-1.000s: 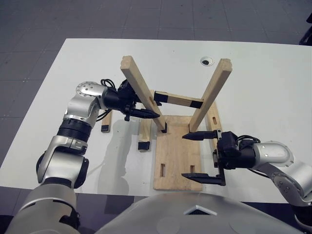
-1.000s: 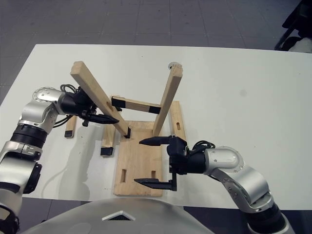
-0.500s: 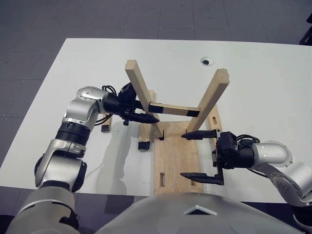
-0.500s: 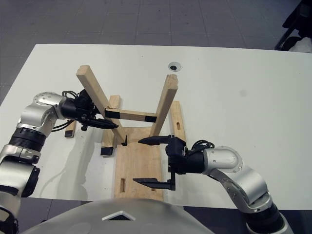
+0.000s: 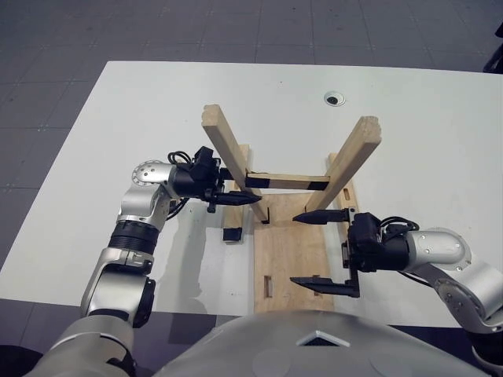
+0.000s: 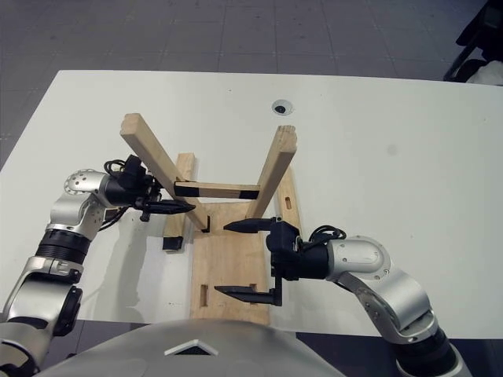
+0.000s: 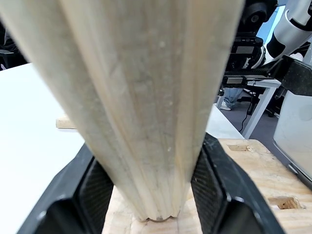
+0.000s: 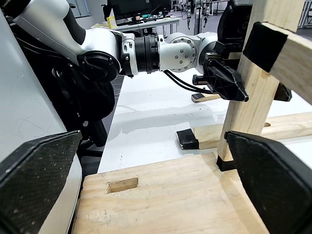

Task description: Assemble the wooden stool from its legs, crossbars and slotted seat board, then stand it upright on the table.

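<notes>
The slotted seat board (image 5: 302,255) lies flat at the table's near edge. Two legs rise from its far end, the left leg (image 5: 226,153) and the right leg (image 5: 353,161), joined by a crossbar (image 5: 287,182) with black ends. My left gripper (image 5: 251,199) is shut on the left leg low down; in the left wrist view the leg (image 7: 146,97) sits between the pads (image 7: 92,190). My right gripper (image 5: 294,249) hovers wide open just over the board, holding nothing. In the right wrist view the board (image 8: 161,204) lies between its fingers (image 8: 39,170).
A loose wooden piece (image 5: 236,214) with a black end lies on the table left of the board, behind the left leg. Another piece (image 5: 346,195) lies by the board's far right corner. A round cable hole (image 5: 333,98) is at the back; the table's (image 5: 440,141) right side is bare.
My left arm has drawn in with the left leg, its elbow swinging nearer. The leg frame has tilted and the board has slid slightly towards me. The right gripper has stayed put.
</notes>
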